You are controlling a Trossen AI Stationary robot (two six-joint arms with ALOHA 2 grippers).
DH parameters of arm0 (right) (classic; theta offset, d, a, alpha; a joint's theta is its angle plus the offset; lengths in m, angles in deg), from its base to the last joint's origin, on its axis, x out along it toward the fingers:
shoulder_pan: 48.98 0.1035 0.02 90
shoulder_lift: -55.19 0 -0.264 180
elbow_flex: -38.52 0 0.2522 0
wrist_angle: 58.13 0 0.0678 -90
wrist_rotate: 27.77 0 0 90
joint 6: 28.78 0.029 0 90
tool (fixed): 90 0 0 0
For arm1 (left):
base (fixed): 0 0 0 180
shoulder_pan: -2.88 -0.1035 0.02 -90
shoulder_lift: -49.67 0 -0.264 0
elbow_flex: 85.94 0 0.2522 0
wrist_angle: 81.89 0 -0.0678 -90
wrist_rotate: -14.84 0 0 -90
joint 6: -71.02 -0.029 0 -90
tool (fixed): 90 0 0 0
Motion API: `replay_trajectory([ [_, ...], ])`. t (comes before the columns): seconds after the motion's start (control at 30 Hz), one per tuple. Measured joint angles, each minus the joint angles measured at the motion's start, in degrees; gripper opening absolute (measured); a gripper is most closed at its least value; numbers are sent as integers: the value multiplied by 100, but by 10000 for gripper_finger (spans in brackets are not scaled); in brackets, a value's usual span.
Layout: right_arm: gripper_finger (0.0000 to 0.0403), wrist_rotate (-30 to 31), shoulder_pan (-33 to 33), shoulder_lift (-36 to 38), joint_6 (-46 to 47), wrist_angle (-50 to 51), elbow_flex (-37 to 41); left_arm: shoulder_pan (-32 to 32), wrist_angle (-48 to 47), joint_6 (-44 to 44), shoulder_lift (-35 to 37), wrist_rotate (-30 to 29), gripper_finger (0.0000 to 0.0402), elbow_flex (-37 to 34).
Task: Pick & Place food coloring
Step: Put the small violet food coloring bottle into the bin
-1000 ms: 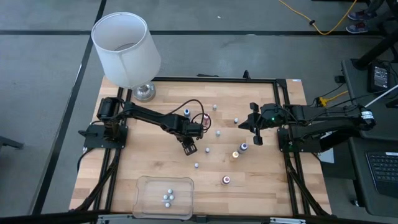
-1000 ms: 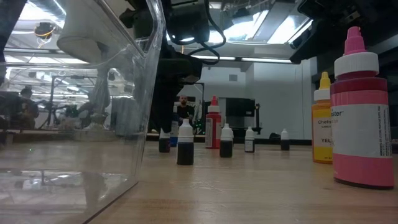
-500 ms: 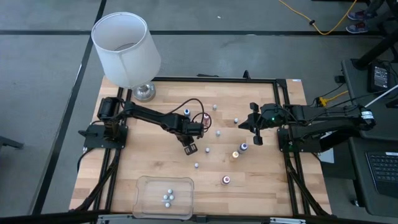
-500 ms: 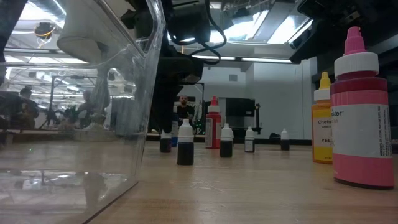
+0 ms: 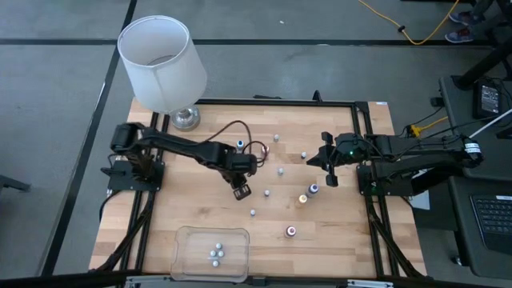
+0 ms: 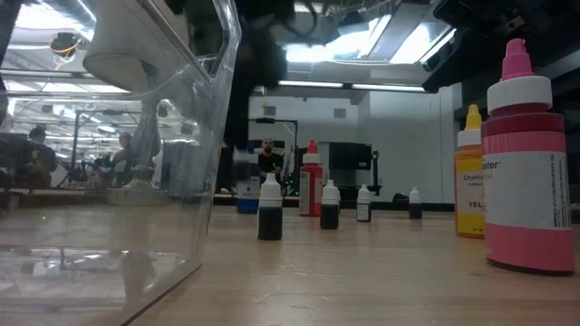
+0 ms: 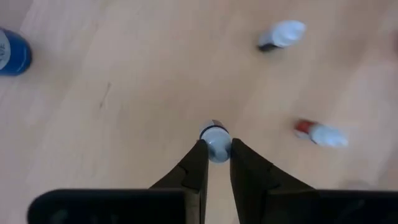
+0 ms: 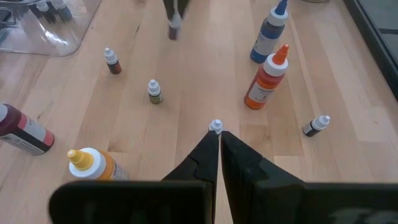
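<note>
Tiny pale-topped food coloring bottles [image 5: 266, 192] stand scattered on the wooden table among a few larger squeeze bottles. My left gripper [image 5: 242, 190] is at the table's middle, pointing down and shut on one tiny bottle [image 7: 215, 133]. In the low view, the spot where that bottle stood is bare. My right gripper [image 5: 314, 160] waits right of centre with fingers shut [image 8: 216, 138]. Another tiny bottle's pale top [image 8: 215, 126] shows just beyond its tips. Several tiny bottles [image 5: 216, 254] lie in the clear tub [image 5: 186, 244]. My left gripper pinches the tiny bottle by its pale cap [image 7: 215, 142] between its two fingertips [image 7: 200, 152]. The fingers come from above, pointing down. The bottle sits upright in the hold and appears lifted clear of the table.
A white-shaded lamp [image 5: 164, 64] stands at the far left corner. Larger bottles stand about: blue [image 8: 268, 34], orange [image 8: 266, 78], yellow [image 8: 93, 165], dark red [image 8: 22, 134], pink [image 6: 526, 172]. The clear tub sits at the near edge, left of centre.
My left gripper has risen, taking the tiny dark bottle up off the table. A blue bottle behind it now shows in the low view. The left arm's base has swung a little toward the table's left. My right arm has kept still.
</note>
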State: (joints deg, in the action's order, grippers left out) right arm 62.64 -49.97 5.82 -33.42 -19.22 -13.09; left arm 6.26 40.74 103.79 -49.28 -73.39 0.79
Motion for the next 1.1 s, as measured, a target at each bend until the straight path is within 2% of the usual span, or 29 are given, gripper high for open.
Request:
replay_trajectory([
  [0.27,23,-1,0,0,186,-3,2,805,-445,318,1151,-42,42,0],
  [0.53,23,-2,2,0,289,-9,2,2072,-696,1367,1845,-423,39,2],
  [0.83,23,0,0,0,-179,-13,2,3272,-682,3445,1627,-748,38,4],
  [0.93,23,-2,0,0,-344,-9,2,3545,-597,4234,1440,-886,38,4],
  [1.1,23,-7,2,0,-478,-4,2,3856,-161,5031,934,-925,38,4],
])
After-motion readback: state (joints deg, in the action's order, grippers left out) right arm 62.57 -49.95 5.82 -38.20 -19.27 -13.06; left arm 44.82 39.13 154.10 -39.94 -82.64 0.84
